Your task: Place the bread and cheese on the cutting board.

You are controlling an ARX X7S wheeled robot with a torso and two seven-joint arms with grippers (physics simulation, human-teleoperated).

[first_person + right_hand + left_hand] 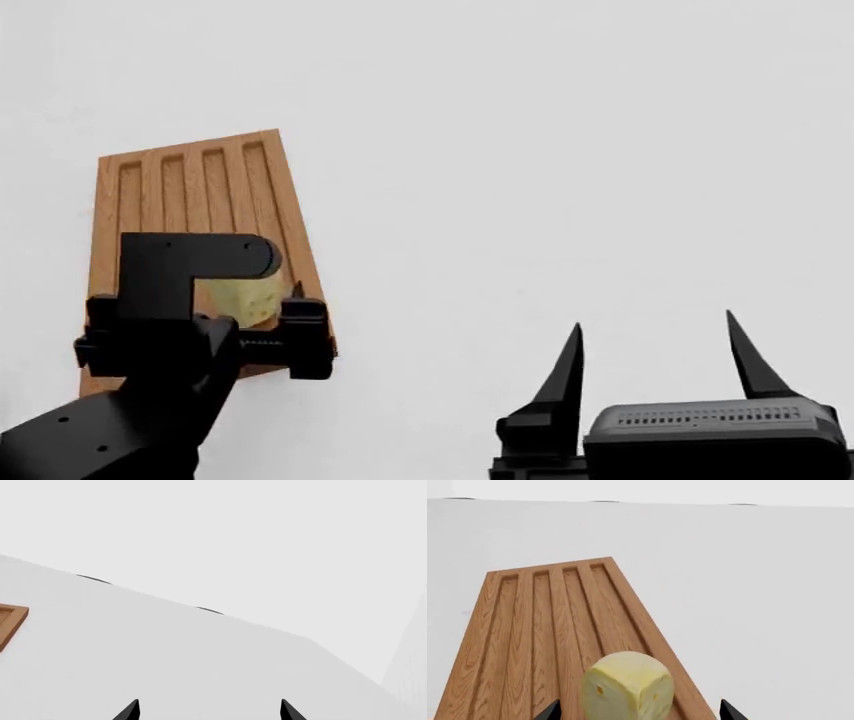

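In the left wrist view the cheese (627,687) sits on the cutting board (547,630) near its long edge, between the left gripper (637,711) tips; the jaws stand wider than the chunk, with gaps on both sides, probably just letting go or about to grip. In the head view the cheese (247,298) lies at about 5 o'clock on the board (200,190), half hidden by the left arm; the right gripper (658,365) hangs spread wide and empty. The right wrist view shows only a board corner (10,622) and bare surface. The bread appears nowhere.
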